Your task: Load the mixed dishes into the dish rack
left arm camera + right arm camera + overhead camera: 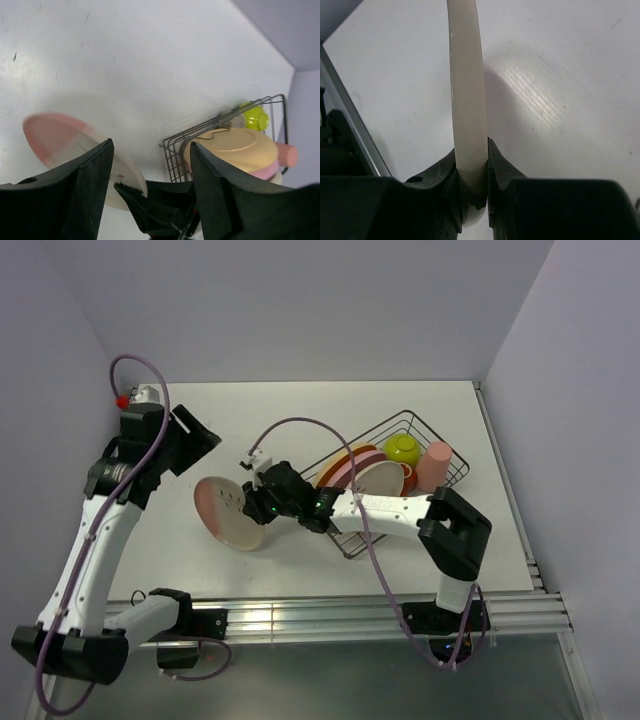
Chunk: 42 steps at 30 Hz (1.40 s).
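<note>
Right wrist view: my right gripper pinches the pink-cream plate by its rim, arm stretched leftward, plate tilted beside the dish rack. My left gripper hangs open, raised.

No legible text or labels

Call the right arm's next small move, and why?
Probably lower the pink-cream plate toward the table, left of the dish rack. The right gripper, jaws shut on its rim, holds it left of the rack; the left gripper stands clear, jaws open.
</note>
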Each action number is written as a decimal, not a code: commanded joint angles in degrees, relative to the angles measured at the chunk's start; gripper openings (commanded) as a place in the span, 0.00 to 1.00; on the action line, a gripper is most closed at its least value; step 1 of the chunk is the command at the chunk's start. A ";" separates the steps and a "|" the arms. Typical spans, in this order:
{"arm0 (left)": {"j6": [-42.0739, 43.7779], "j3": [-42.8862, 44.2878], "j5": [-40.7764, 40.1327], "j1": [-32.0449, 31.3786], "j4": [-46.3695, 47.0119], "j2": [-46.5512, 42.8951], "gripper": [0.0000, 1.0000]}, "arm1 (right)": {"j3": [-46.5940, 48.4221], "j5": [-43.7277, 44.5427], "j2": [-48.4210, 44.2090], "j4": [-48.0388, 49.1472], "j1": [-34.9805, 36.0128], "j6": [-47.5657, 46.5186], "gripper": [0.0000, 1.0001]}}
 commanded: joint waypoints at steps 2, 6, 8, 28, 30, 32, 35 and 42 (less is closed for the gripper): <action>8.18 -1.51 4.67 0.11 9.20 -6.97 0.70 | -4.19 -3.76 -10.72 -4.74 0.45 -4.77 0.00; 11.71 -6.78 16.70 0.11 16.58 -9.89 0.69 | -8.77 -6.66 -20.29 -7.22 0.45 -4.25 0.00; 12.76 -9.94 24.32 0.11 20.53 -10.42 0.68 | -10.01 -9.03 -26.10 -10.98 0.45 -3.72 0.00; 14.72 -24.36 61.02 -1.65 40.92 -22.36 0.69 | -12.47 -27.93 -51.78 -20.93 -2.81 3.22 0.00; 13.39 -25.85 61.90 -1.65 43.39 -23.25 0.69 | -13.08 -28.46 -52.83 -20.93 -2.89 3.31 0.00; 9.53 -26.65 65.65 -1.74 49.45 -23.52 0.69 | -13.88 -29.25 -53.45 -20.85 -2.81 3.22 0.00; 5.31 -27.71 70.14 -3.49 55.24 -22.81 0.70 | -14.58 -29.26 -54.50 -21.20 -3.07 3.14 0.00; 9.33 -26.48 69.82 -11.92 50.54 -20.71 0.70 | -13.27 -29.69 -54.07 -21.64 -3.68 2.70 0.00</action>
